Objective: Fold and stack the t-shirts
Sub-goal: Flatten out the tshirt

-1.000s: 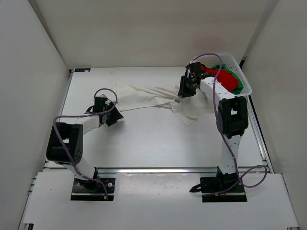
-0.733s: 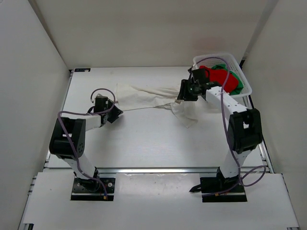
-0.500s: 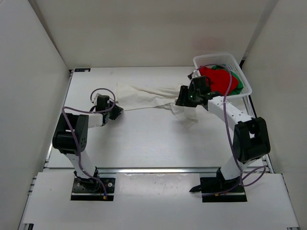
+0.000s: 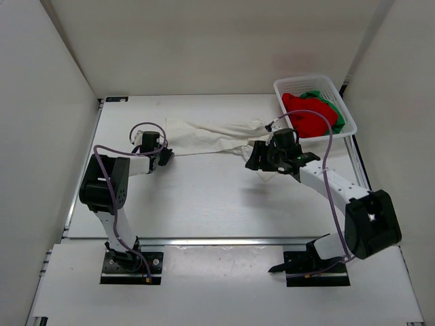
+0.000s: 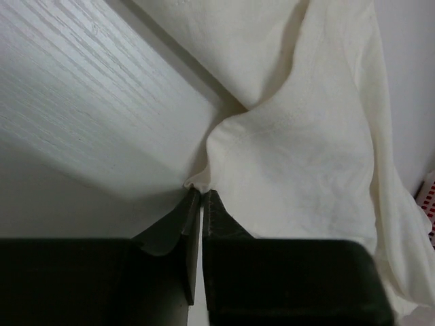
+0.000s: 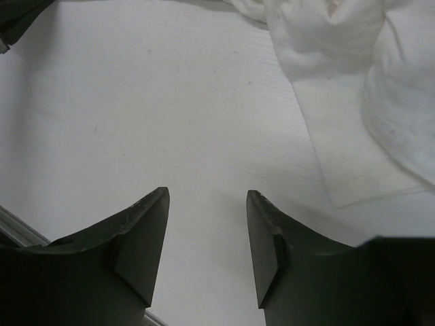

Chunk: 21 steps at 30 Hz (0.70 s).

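On the left, the left pincer (image 4: pixel 160 155) lies low on the white surface (image 4: pixel 204 204). Its fingers are nearly together, nipping only the very hem of the white t-shirt (image 4: pixel 211 134). That shirt lies twisted in a long band across the back of the surface. Toward the right, the right pincer (image 4: pixel 254 163) hovers with its fingers wide apart, holding nothing, and the shirt's crumpled end lies just ahead of it. At far right, the red t-shirt (image 4: pixel 304 115) and green t-shirt (image 4: pixel 334 107) are heaped in a white basket (image 4: pixel 312 79). The main risk is that the left grip looks shallow, so a pull to spread the shirt could slip the hem free. The twist could also be folded in.
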Each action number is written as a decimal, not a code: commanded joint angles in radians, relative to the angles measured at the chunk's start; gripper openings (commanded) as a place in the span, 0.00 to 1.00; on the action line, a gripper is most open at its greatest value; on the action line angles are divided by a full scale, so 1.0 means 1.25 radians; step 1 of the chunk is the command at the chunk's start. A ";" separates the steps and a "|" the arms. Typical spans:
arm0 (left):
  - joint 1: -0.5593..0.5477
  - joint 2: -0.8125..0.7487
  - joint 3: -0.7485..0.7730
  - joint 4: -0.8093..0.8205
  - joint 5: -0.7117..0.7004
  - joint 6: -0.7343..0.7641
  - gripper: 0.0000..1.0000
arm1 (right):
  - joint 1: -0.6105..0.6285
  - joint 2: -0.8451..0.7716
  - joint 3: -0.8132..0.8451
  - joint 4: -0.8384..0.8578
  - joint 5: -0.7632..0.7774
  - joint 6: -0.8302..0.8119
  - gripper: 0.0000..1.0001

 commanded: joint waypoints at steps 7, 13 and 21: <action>0.018 -0.016 0.025 -0.049 -0.011 0.029 0.00 | -0.062 -0.147 -0.118 0.038 0.057 0.042 0.49; 0.045 -0.192 -0.026 -0.051 0.049 0.109 0.00 | -0.169 -0.135 -0.152 0.007 0.139 0.040 0.51; 0.085 -0.279 0.020 -0.158 0.112 0.234 0.00 | -0.149 -0.029 -0.161 0.055 0.161 0.004 0.50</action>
